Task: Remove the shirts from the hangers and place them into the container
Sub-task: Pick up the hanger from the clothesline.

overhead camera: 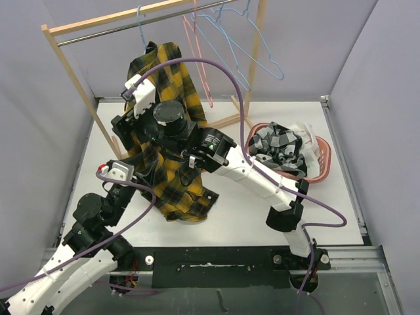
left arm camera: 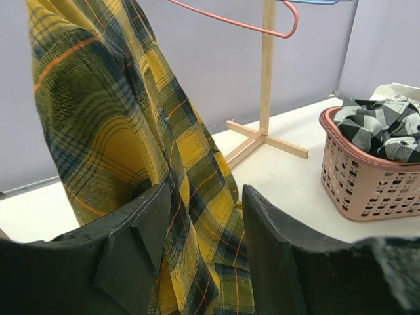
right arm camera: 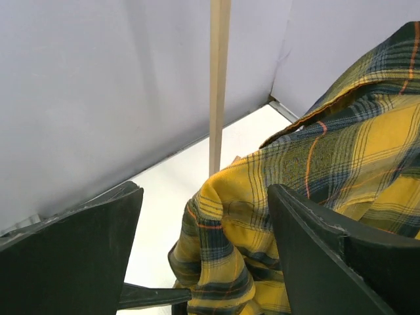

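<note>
- The yellow-and-black plaid shirt (overhead camera: 172,197) hangs from a light blue hanger (overhead camera: 140,29) on the rack's metal rail (overhead camera: 118,29). Its lower end is bunched on the table (overhead camera: 230,210).
- Only that hanger's hook shows, and the right arm covers the shirt's middle from above.
- The left gripper (left arm camera: 207,197) has its fingers partly apart with plaid cloth filling the gap. Whether they pinch it cannot be told.
- The right gripper (right arm camera: 203,190) stands wide apart at the shirt's far side, with cloth lying loose by one finger and nothing held.
- The pink laundry basket (overhead camera: 323,169) sits right of the shirt, well apart from it.
- It holds a black-and-white check shirt (overhead camera: 279,147) and a white shirt (overhead camera: 306,130); anything beneath is hidden.
- A pink-red hanger (overhead camera: 197,46) and two light blue hangers (overhead camera: 244,62) hang bare.
</note>
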`<state>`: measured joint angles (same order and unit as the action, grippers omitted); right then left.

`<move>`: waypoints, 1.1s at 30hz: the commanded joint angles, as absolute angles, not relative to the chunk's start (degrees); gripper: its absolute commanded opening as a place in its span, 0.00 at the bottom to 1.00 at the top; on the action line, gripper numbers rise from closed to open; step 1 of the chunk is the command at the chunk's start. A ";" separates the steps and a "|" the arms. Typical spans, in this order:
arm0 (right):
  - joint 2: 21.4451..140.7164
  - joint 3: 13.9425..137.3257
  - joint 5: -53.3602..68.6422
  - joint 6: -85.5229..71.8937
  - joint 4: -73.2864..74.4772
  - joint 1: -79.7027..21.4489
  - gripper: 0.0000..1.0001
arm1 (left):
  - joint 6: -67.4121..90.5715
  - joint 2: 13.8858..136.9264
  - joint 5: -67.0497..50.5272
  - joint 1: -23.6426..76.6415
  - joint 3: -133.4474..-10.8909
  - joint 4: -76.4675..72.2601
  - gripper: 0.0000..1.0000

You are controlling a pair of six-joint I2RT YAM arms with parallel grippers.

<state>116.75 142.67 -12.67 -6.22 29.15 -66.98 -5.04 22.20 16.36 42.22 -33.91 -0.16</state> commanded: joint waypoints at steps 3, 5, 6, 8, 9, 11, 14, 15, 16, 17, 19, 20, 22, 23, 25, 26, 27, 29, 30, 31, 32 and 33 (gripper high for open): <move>115.36 141.71 -23.95 -4.32 21.35 -68.81 0.76 | -4.39 21.01 16.35 41.84 -36.00 -2.60 0.46; 115.58 141.44 -27.53 -1.77 19.61 -70.34 0.76 | -4.39 21.13 16.20 41.84 -36.08 -2.64 0.46; 116.39 142.47 -29.07 -0.80 19.82 -70.80 0.76 | -4.39 21.18 16.11 41.84 -36.04 -2.64 0.46; 118.04 144.23 -31.33 0.34 20.70 -70.91 0.75 | -4.33 21.10 16.13 41.84 -36.04 -2.58 0.46; 118.83 144.76 -32.36 0.77 21.00 -70.77 0.74 | -4.33 21.05 16.10 41.85 -36.04 -2.60 0.46; 119.84 144.97 -33.99 0.86 21.66 -69.77 0.74 | -4.25 21.01 16.10 41.84 -35.96 -2.61 0.46; 119.61 144.12 -34.24 -1.74 23.82 -67.84 0.72 | -4.23 21.01 16.09 41.88 -35.95 -2.64 0.46; 118.90 142.83 -34.01 -2.27 23.48 -67.43 0.71 | -4.18 21.01 16.08 41.84 -35.95 -2.71 0.46; 117.82 141.38 -34.00 -2.48 22.92 -67.07 0.69 | -4.13 21.03 16.05 41.84 -35.95 -2.72 0.46; 117.30 140.58 -34.32 -2.73 23.15 -66.73 0.69 | -4.13 21.09 16.09 41.84 -35.95 -2.72 0.46; 116.18 139.56 -35.09 -2.92 24.31 -66.11 0.67 | -4.13 21.09 16.10 41.84 -35.95 -2.72 0.46; 115.31 138.77 -35.48 -2.83 24.80 -65.83 0.66 | -4.06 21.09 16.11 41.84 -35.95 -2.72 0.46; 112.81 135.30 -35.69 -3.24 25.61 -64.82 0.63 | -4.04 21.14 16.11 41.84 -35.86 -2.72 0.46; 111.06 133.00 -35.50 -3.65 25.43 -64.21 0.62 | -4.04 21.10 16.09 41.84 -35.86 -2.72 0.46; 106.59 126.93 -34.20 -4.98 24.38 -62.70 0.62 | -3.88 21.26 16.00 41.83 -35.91 -2.77 0.46; 104.29 124.53 -33.39 -5.97 23.71 -61.81 0.62 | -3.82 21.40 16.02 41.84 -35.94 -2.76 0.46; 102.00 120.86 -32.40 -6.65 22.86 -61.03 0.62 | -3.78 21.55 16.00 41.84 -35.99 -2.73 0.46; 98.01 116.52 -32.03 -7.27 21.53 -59.87 0.62 | -3.74 21.85 15.94 41.83 -36.11 -2.59 0.46; 96.57 115.02 -32.01 -7.41 21.21 -59.38 0.61 | -3.69 21.95 15.91 41.81 -36.12 -2.55 0.46; 95.01 113.72 -31.59 -7.57 20.93 -58.47 0.60 | -3.62 22.04 15.91 41.80 -36.12 -2.48 0.46; 93.71 112.51 -30.68 -7.71 20.70 -57.53 0.59 | -3.56 22.10 15.92 41.82 -36.11 -2.54 0.46; 92.57 111.52 -29.54 -8.09 20.47 -56.50 0.57 | -3.60 22.14 15.93 41.79 -36.12 -2.50 0.46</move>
<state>100.09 113.80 -31.64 -5.82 26.20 -59.20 -4.64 21.63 16.36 42.19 -33.91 -0.19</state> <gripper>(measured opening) 0.595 0.460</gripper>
